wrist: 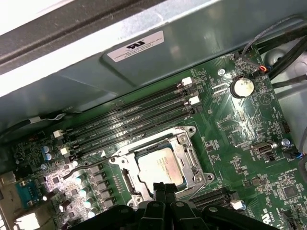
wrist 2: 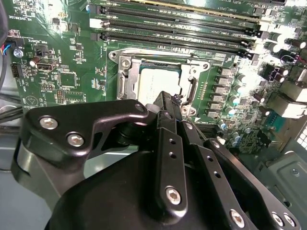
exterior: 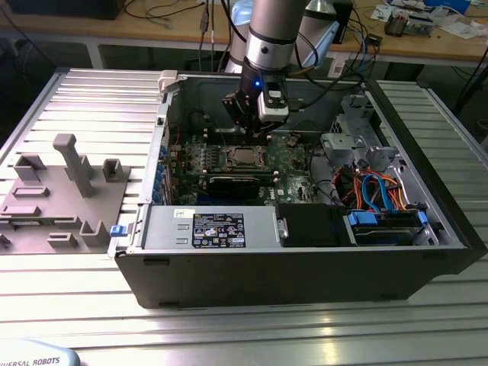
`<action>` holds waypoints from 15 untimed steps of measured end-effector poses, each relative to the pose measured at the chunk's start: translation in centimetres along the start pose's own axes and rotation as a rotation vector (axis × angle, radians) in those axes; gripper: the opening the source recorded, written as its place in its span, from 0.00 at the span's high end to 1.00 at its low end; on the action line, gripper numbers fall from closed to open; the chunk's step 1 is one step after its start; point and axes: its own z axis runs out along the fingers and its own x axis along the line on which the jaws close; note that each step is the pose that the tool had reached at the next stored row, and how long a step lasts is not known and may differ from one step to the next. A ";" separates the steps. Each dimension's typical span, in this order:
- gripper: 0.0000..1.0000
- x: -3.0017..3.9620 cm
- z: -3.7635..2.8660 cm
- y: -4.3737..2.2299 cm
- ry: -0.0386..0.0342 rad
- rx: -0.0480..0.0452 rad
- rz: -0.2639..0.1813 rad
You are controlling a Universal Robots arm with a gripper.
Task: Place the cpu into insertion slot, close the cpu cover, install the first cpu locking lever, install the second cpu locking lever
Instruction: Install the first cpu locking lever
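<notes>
Nearest your second wrist lens, the gripper [wrist 2: 176, 103] is hanging just above the socket, its fingers pressed together on nothing. You are seeing the cpu [wrist: 161, 166] sitting in the socket with the cpu cover [wrist: 125, 155] lying down around it (silvery frame, chip showing through its opening). In the exterior view, the arm [exterior: 271, 34] is reaching into the open computer case [exterior: 305, 259].
</notes>
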 end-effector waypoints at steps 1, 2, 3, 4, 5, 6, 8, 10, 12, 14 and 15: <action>0.89 0.00 0.00 0.00 0.0000 -0.0001 -0.002; 0.89 0.00 0.00 0.00 0.0000 -0.0002 -0.005; 0.89 0.00 0.00 0.00 0.0000 -0.0002 -0.007; 0.89 0.00 0.00 0.00 0.0000 -0.0001 -0.009; 0.89 0.00 0.00 0.00 0.0000 0.0000 -0.011; 0.89 0.00 0.00 0.00 -0.0001 0.0002 -0.013; 0.89 0.00 0.00 0.00 -0.0003 0.0005 -0.018; 0.89 0.00 0.00 0.00 -0.0005 0.0008 -0.023; 0.89 0.00 0.00 0.00 -0.0006 0.0012 -0.027; 0.89 0.00 0.00 0.00 -0.0008 0.0015 -0.032; 0.89 0.00 0.00 0.00 -0.0009 0.0018 -0.036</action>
